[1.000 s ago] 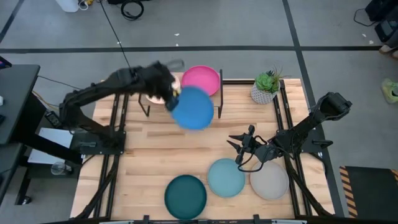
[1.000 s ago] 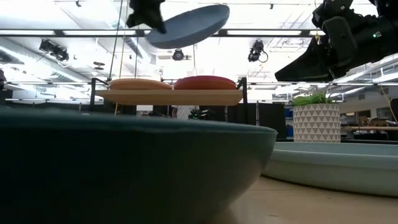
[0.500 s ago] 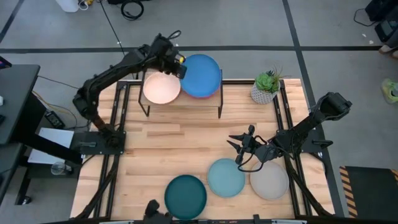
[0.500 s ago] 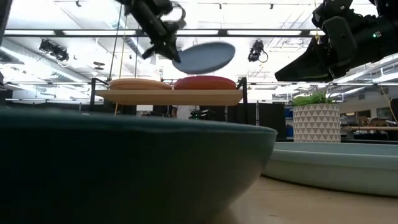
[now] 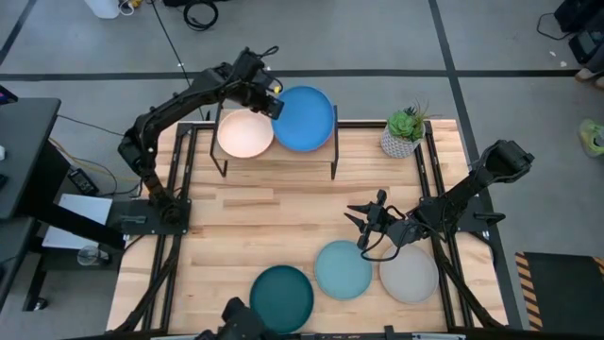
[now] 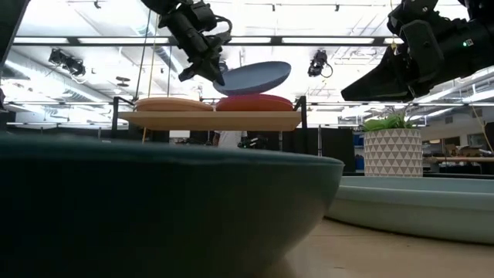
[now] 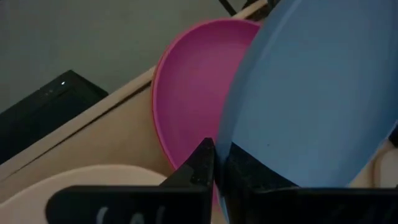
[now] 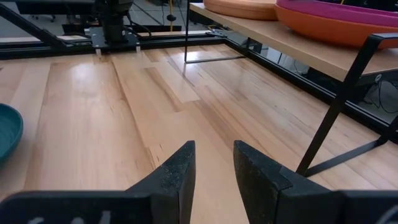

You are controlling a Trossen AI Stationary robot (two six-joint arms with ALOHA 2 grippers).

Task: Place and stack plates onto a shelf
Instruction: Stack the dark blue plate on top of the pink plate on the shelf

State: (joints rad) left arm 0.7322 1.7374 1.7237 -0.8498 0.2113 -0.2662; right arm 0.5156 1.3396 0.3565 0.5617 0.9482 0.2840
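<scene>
Right now I'm holding the blue plate [image 5: 305, 118] with the left gripper [image 5: 271, 102], fingers clamped on its rim, tilted just above the pink plate [image 7: 186, 106] on the shelf [image 6: 208, 120]. Beside it, the cream plate [image 5: 245, 134] is sitting on the shelf's other half. My right gripper [image 5: 362, 219] is hovering over the table [image 5: 264, 227], fingers slightly parted, near the light blue plate [image 5: 343, 269].

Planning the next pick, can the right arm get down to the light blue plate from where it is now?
Probably yes: the right gripper hovers partly open near the light blue plate, with nothing lying between them.
</scene>
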